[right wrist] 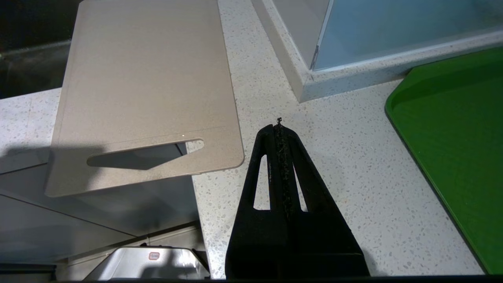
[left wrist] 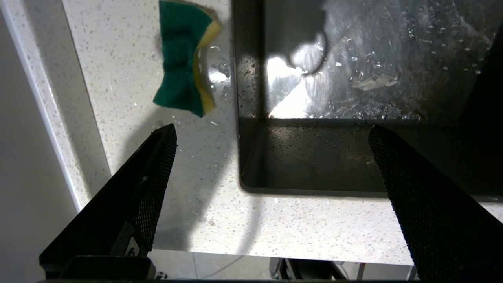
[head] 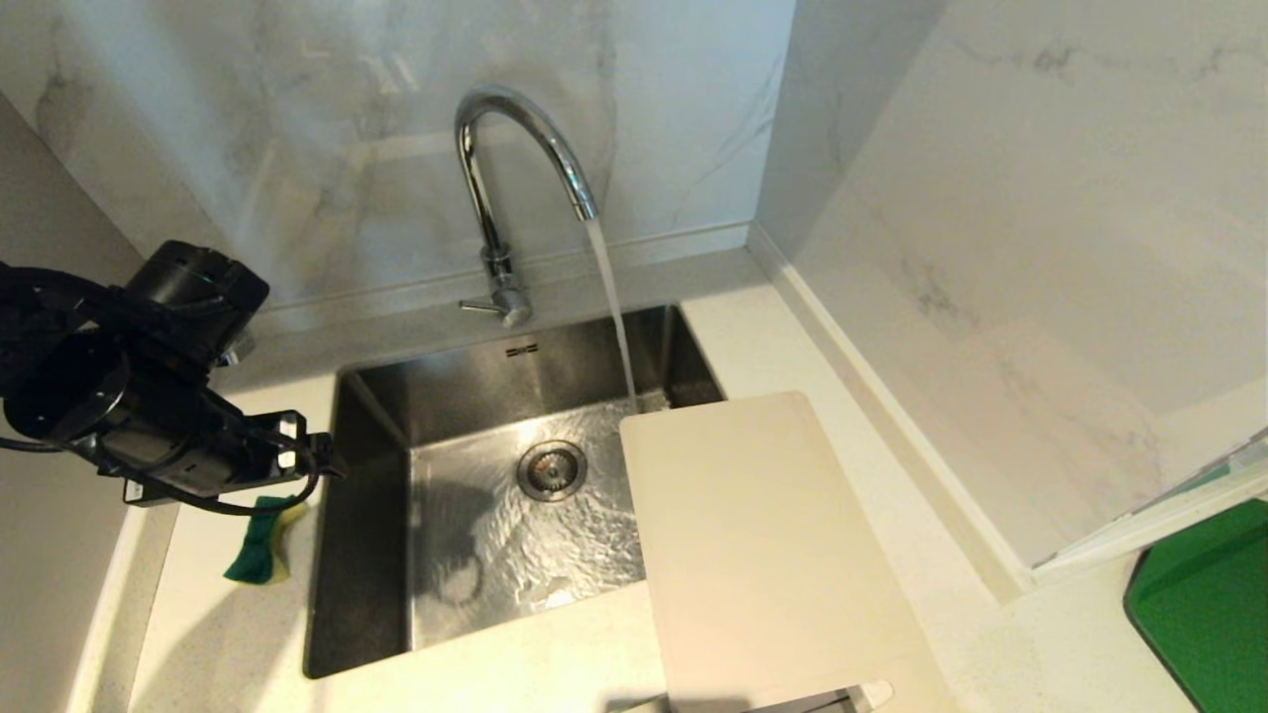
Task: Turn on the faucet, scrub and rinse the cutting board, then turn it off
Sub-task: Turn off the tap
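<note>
The chrome faucet [head: 493, 188] stands behind the sink and a stream of water [head: 616, 317] runs from its spout into the basin. The cream-white cutting board [head: 763, 555] lies flat across the sink's right edge and the countertop; the stream lands just beyond its far end. Its handle slot [right wrist: 141, 155] shows in the right wrist view, where the board [right wrist: 149, 78] overhangs the counter's front edge. My left gripper [head: 307, 456] hovers over the counter left of the sink, open [left wrist: 272, 129] and empty. My right gripper [right wrist: 278, 125] is shut and empty, above the counter beside the board.
A green-yellow sponge [head: 263, 540] lies on the counter left of the sink [head: 357, 555], beyond my left fingers [left wrist: 149, 184]. A green tray [right wrist: 459, 137] sits at the far right. Marble walls close in behind and to the right.
</note>
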